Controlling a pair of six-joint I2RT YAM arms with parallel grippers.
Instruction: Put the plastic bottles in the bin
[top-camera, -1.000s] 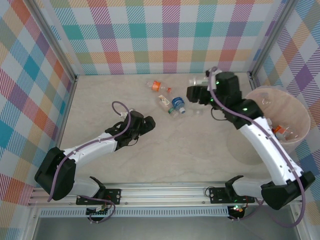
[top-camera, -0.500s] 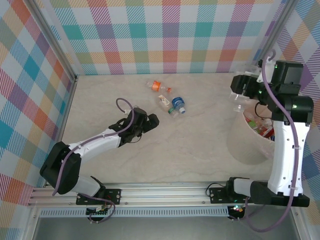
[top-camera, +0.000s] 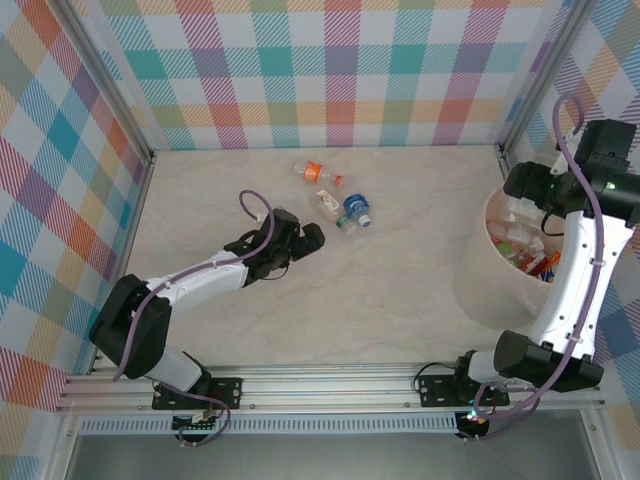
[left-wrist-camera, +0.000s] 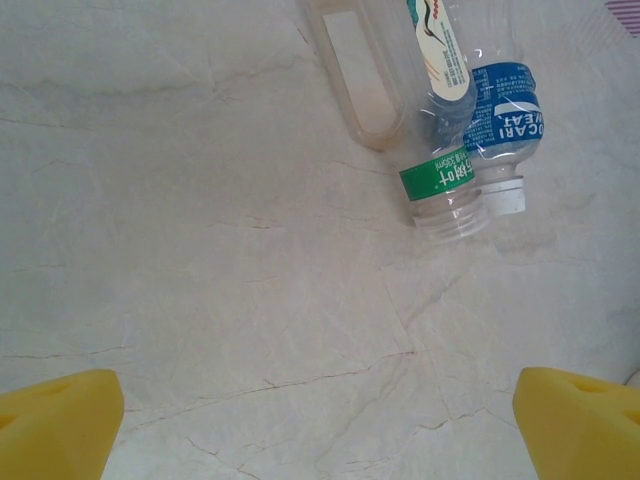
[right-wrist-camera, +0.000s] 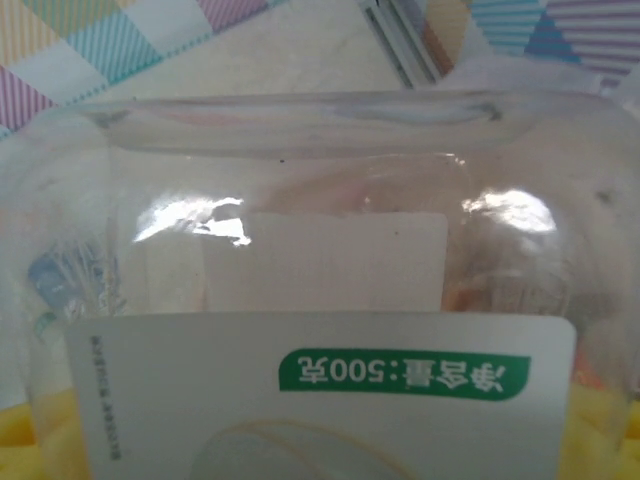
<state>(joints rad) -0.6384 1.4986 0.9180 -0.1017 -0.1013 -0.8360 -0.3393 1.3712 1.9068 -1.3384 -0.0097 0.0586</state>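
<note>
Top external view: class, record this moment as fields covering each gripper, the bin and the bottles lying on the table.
left gripper: open, empty, facing the loose bottles
right gripper: over the bin, opening around a clear bottle
bin contents: several bottles
on the table: orange-capped bottle, blue-labelled bottle, others beside it

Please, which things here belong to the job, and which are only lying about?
Job: Pocari Sweat bottle; green-banded bottle; orange-capped bottle; held clear bottle; binned bottles; pink bin.
Not job: checked walls; aluminium rail; purple cable.
</note>
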